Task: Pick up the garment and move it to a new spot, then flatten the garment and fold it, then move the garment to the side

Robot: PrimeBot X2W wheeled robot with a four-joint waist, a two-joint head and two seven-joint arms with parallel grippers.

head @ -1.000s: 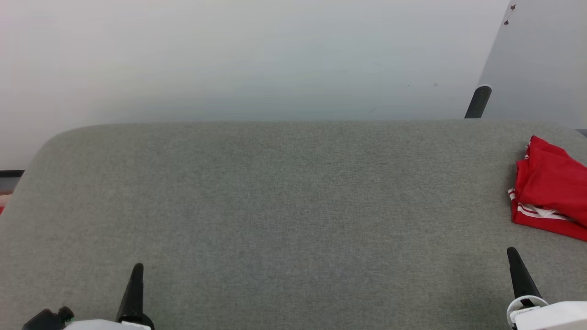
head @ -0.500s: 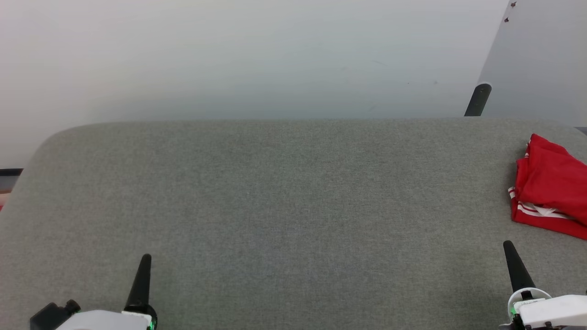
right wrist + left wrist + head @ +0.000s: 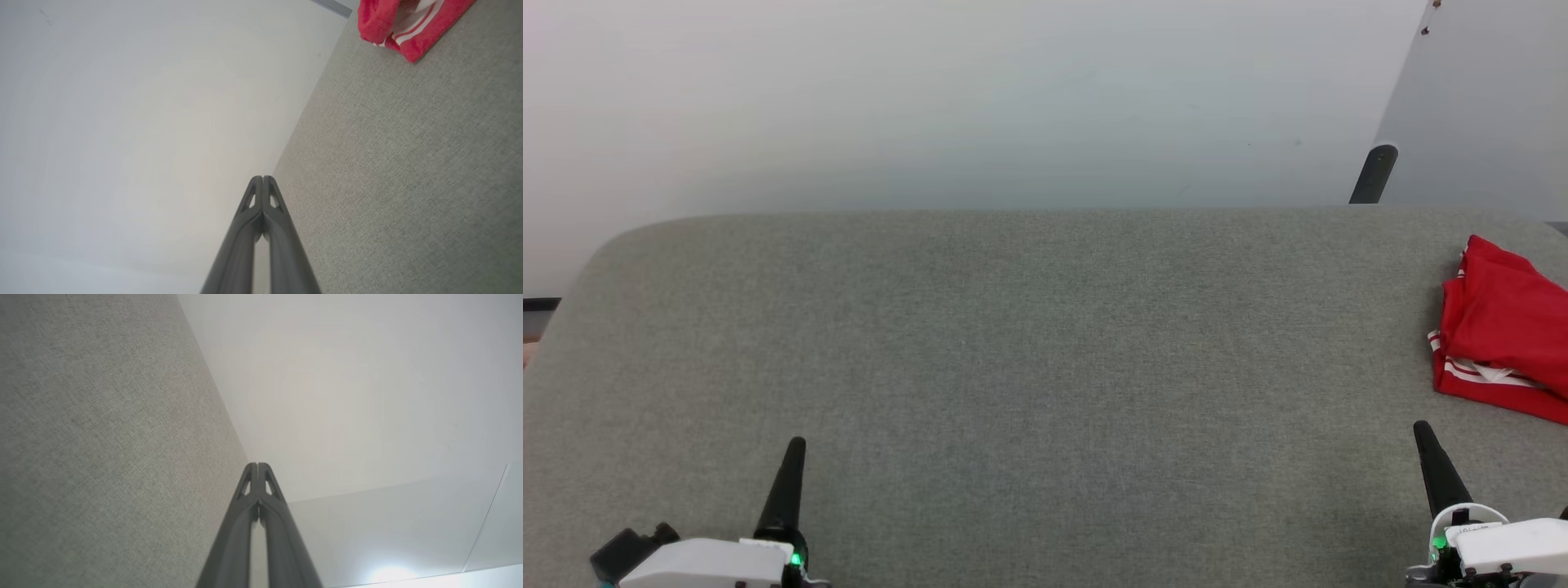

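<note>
My left gripper (image 3: 796,445) and right gripper (image 3: 1422,428) each shut and far apart, woven grey round-cornered table (image 3: 1045,343), folded red garment (image 3: 1503,327) at its right edge

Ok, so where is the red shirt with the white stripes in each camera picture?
Head view: the red jersey shirt with white-striped trim lies at the right edge, on the grey fabric surface.
Right wrist view: the shirt is in the top right corner.
Left wrist view: grey fabric at left, pale wall at right.
Shared landmark: the grey fabric surface, in all three.
</note>
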